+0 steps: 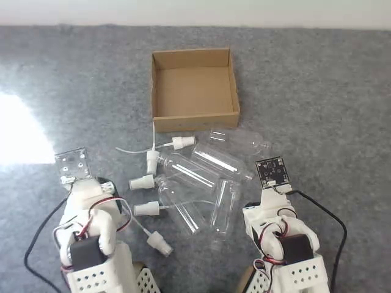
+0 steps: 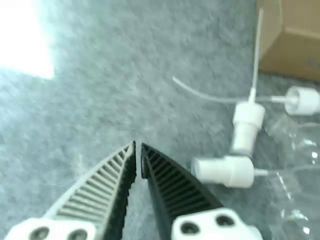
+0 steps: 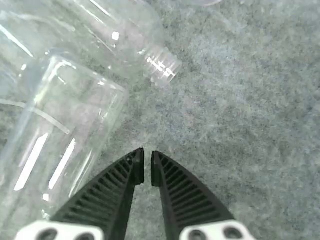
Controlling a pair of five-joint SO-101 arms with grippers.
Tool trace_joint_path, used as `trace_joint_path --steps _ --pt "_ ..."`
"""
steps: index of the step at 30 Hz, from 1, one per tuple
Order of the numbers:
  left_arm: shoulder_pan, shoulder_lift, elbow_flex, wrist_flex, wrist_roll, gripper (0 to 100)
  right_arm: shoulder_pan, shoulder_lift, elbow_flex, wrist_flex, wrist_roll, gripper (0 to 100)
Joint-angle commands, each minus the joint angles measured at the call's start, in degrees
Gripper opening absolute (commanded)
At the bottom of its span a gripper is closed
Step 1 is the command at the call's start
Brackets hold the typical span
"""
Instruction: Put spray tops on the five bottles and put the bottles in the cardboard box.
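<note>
left wrist view: left gripper [image 2: 138,147] closed, empty, spray top [image 2: 225,171] just beside; right wrist view: right gripper [image 3: 147,152] closed, empty, beside bottle [image 3: 65,145].

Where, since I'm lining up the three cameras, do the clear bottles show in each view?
High view: the clear bottles lie heaped mid-table, just in front of the cardboard box.
Left wrist view: the bottles lie past the spray tops, with the box's corner beyond.
Right wrist view: the bottles lie just ahead of the right gripper.
Shared landmark: the grey table.
</note>
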Motion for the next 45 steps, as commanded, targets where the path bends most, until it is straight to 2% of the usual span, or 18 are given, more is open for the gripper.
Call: trace_joint_path --steps 1,4,8,9,12,14,19,24,29,34,36,41,45 --pt "-4.0 -0.9 -4.2 -0.2 -7.6 1 0.9 -1.6 -0.3 0.6 -0.5 1.2" --pt "-7.7 -0.9 -4.2 -1.2 -14.1 1 2.4 -1.6 -4.3 0.7 -0.4 1.2" --pt "-13.1 -0.9 -4.2 -3.4 -13.5 1 9.1 -1.6 -9.3 0.3 -0.2 1.3" --pt "-13.8 -0.9 -4.2 -3.4 -13.5 1 9.4 -1.6 -11.0 0.0 1.7 1.3" --pt "-14.0 -0.9 -3.9 -3.8 -13.5 1 10.6 -1.6 -16.3 -3.1 14.8 5.0" --pt "-14.1 -0.9 -3.9 -3.8 -13.5 1 11.5 -1.6 -18.7 -5.5 20.4 6.7" --pt "-17.0 -0.9 -4.0 -3.8 -13.4 1 10.2 -1.5 -23.2 -9.2 20.4 7.3" --pt "-18.5 -0.9 -4.1 -3.8 -13.4 1 2.6 -1.3 -29.2 -5.6 22.3 7.3" --pt "-18.5 -0.9 -4.1 -3.8 -13.4 1 -4.5 1.5 -34.3 -3.4 22.2 7.4" --pt "-18.5 -0.9 -3.9 -3.8 -13.4 1 -8.1 15.0 -41.8 -1.1 21.3 7.5" --pt "-18.5 -0.9 -3.9 -3.8 -13.4 1 -8.9 21.7 -45.2 0.0 18.4 8.4" --pt "-18.5 -0.9 -3.8 -3.7 -13.6 1 -9.1 35.4 -50.9 2.6 7.0 17.9" --pt "-18.5 -0.9 -3.7 -3.7 -13.6 1 -9.3 40.5 -52.3 0.6 0.9 18.8"
